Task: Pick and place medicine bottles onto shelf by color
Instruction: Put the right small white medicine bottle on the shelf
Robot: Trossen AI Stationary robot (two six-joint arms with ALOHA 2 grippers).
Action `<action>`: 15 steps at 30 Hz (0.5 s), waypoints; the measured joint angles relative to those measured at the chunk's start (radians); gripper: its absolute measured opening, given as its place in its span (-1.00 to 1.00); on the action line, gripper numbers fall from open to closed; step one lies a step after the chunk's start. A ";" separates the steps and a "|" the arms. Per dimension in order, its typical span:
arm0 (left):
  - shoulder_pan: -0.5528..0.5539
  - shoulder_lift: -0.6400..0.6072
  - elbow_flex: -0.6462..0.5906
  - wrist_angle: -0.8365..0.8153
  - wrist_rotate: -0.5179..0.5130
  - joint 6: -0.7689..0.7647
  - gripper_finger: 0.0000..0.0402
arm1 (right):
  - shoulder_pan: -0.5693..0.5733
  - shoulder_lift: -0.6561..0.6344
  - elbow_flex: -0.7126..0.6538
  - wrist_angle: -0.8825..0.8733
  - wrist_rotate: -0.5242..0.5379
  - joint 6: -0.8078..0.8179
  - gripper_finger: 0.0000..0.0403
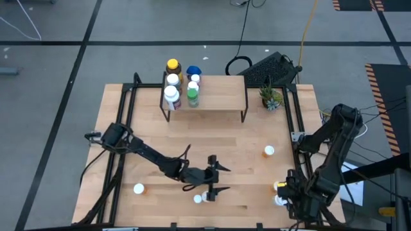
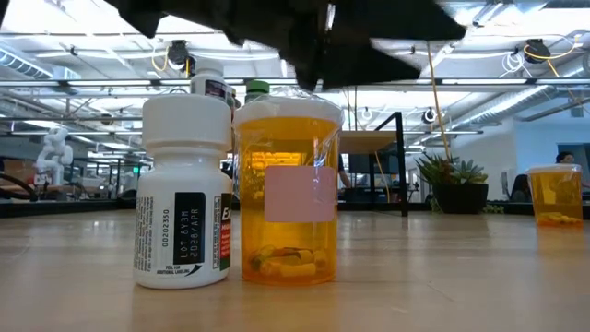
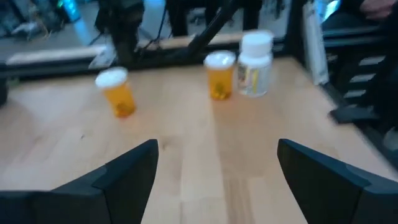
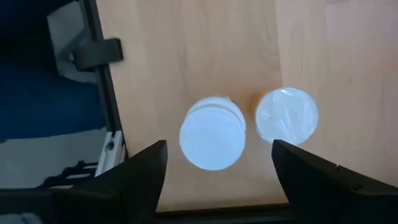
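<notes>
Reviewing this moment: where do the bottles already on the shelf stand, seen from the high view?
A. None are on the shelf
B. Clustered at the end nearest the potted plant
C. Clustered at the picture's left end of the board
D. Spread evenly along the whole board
C: the medicine bottles crowd the left end of the shelf, leaving its remaining board bare toward the potted plant.

Bright even overhead lighting, ceiling strip glare in low view, left wrist view motion-blurred, soft shadows on table [image 1: 244,160].
</notes>
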 joint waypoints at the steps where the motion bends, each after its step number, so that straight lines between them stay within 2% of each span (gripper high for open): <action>1: 0.002 0.002 0.000 -0.013 -0.004 -0.011 0.66 | 0.003 0.013 0.000 0.001 0.000 0.001 0.40; 7: -0.001 0.004 -0.001 -0.077 -0.005 -0.051 0.66 | 0.002 0.084 0.000 0.002 -0.006 -0.047 0.40; 15: -0.004 0.004 -0.001 -0.075 -0.007 -0.072 0.66 | 0.000 0.119 -0.001 0.002 -0.005 -0.078 0.39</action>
